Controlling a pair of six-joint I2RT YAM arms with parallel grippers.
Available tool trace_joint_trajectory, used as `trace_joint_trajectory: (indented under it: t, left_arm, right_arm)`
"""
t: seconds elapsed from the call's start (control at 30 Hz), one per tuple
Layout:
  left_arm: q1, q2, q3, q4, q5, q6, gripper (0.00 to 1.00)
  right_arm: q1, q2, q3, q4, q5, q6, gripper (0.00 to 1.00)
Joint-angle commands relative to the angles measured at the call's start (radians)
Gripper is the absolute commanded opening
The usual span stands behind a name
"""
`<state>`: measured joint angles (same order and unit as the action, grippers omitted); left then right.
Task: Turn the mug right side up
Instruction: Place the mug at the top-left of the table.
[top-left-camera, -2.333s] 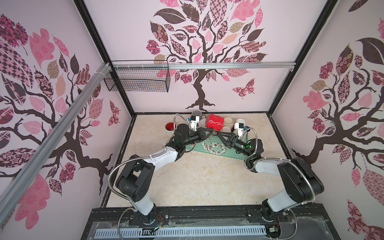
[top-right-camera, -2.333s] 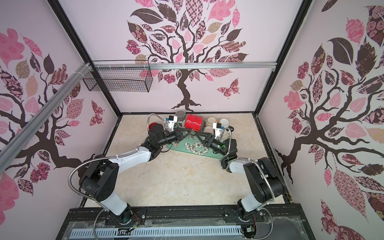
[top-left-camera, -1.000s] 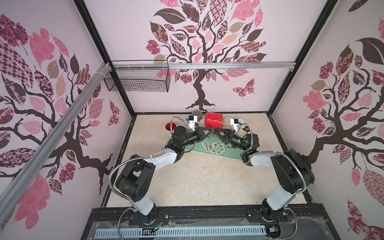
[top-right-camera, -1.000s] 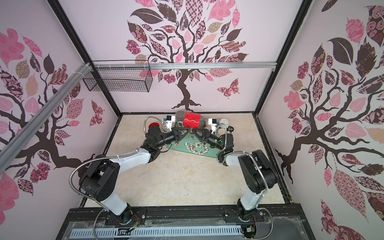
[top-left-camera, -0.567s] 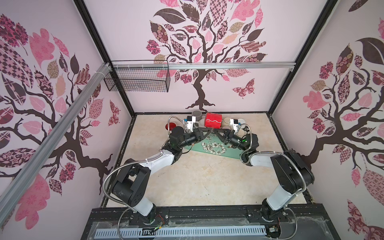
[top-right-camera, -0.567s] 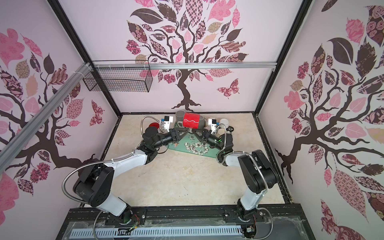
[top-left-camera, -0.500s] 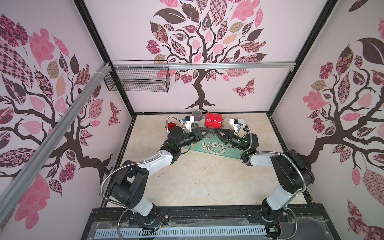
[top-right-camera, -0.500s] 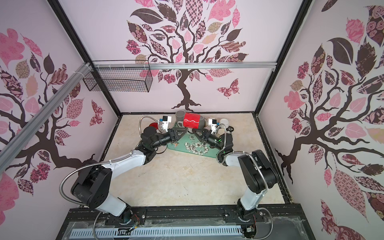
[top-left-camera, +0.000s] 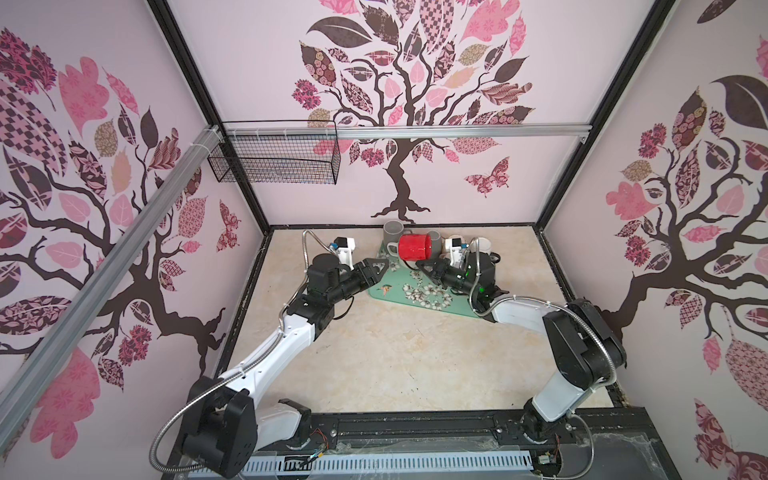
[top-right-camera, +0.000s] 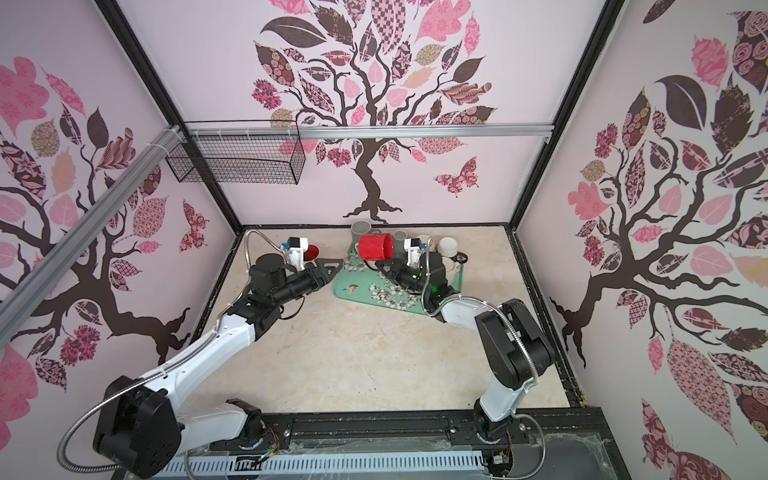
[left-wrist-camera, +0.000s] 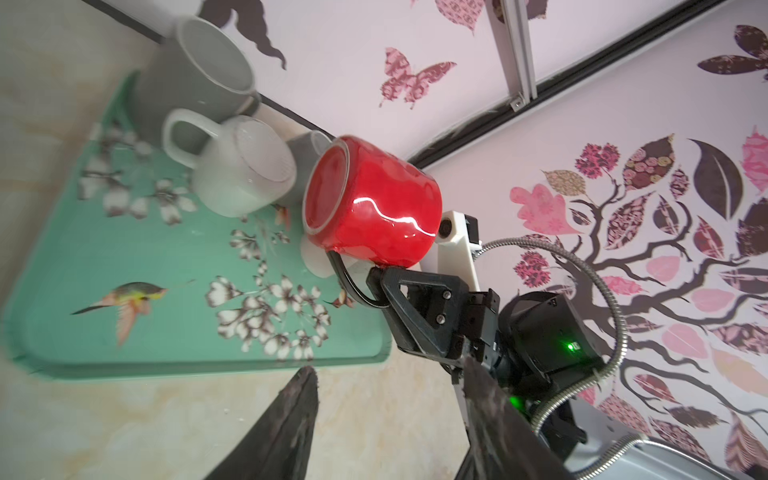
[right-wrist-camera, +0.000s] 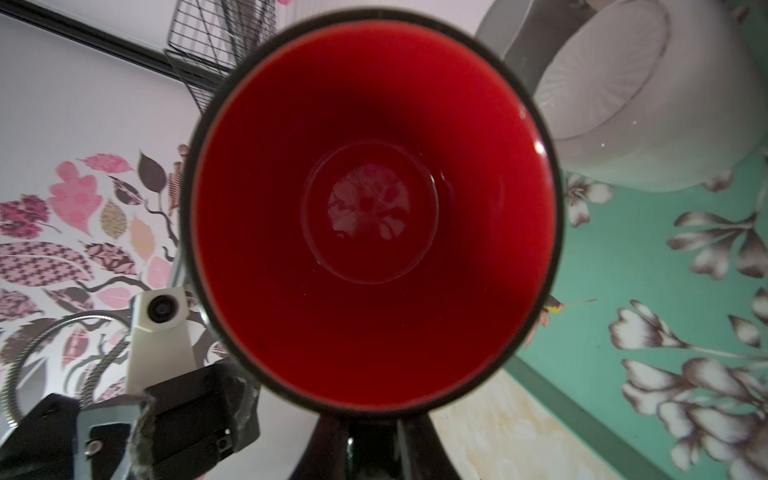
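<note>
1. Where the table (top-left-camera: 415, 353) meets the back wall, at its 12 o'clock end, lies the green flowered tray (top-left-camera: 397, 297). A grey mug (left-wrist-camera: 195, 70) and a white mug (left-wrist-camera: 241, 174) stand along the tray's far edge.
2. The red mug (top-left-camera: 415, 246) hangs over the far half of the tray, lying on its side with its mouth toward 3 o'clock and its base toward 9. It seems clear of the tray, but the top views are too small to rule out a brush against the mugs behind it.
3. The right hand (top-left-camera: 424, 266) sits at about 5 o'clock of the red mug. Its jaws are closed on the black handle (left-wrist-camera: 349, 291), and it carries the mug alone.
4. The left hand (top-left-camera: 376, 266) sits at about 8 o'clock of the red mug, just off the tray's edge. Its jaws are parted with nothing between them, and it touches nothing.
5. Step in hand: I judge the turn about half done, since the mug is sideways and neither inverted nor upright.
6. The next move calls for a slow roll of the right wrist until the mouth faces up. The base then goes down flat on a bare patch of tray at 6 o'clock of the white mug, and only then should the grip let go. A pinch on the handle leaves the heavy body off-centre, so the mug may swing.
</note>
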<state>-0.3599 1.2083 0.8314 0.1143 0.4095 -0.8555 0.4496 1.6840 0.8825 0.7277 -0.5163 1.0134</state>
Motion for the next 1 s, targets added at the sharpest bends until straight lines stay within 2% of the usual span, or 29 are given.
trace_joint_trajectory:
  t: [0.0, 0.13, 0.27, 0.33, 0.43, 0.63, 0.97]
  left_arm:
    - [0.061, -0.085, -0.057, -0.195, -0.076, 0.098, 0.59]
    - [0.122, -0.201, -0.072, -0.363, -0.179, 0.174, 0.59]
    - [0.152, -0.305, -0.084, -0.536, -0.401, 0.228, 0.62]
    - [0.173, -0.354, -0.101, -0.589, -0.461, 0.231, 0.64]
    - [0.202, -0.435, -0.141, -0.621, -0.499, 0.228, 0.65]
    - [0.203, -0.564, -0.200, -0.637, -0.563, 0.268, 0.66]
    - [0.192, -0.578, -0.215, -0.634, -0.581, 0.281, 0.66]
  right_arm:
    - [0.050, -0.029, 0.095, -0.126, 0.090, -0.186, 0.00]
    - [0.117, 0.033, 0.168, -0.233, 0.166, -0.273, 0.00]
    - [0.200, 0.109, 0.261, -0.337, 0.264, -0.369, 0.00]
    - [0.234, 0.149, 0.306, -0.376, 0.299, -0.404, 0.00]
    - [0.272, 0.216, 0.378, -0.422, 0.333, -0.445, 0.00]
    - [0.327, 0.350, 0.516, -0.487, 0.361, -0.494, 0.00]
    - [0.401, 0.513, 0.716, -0.609, 0.465, -0.600, 0.00]
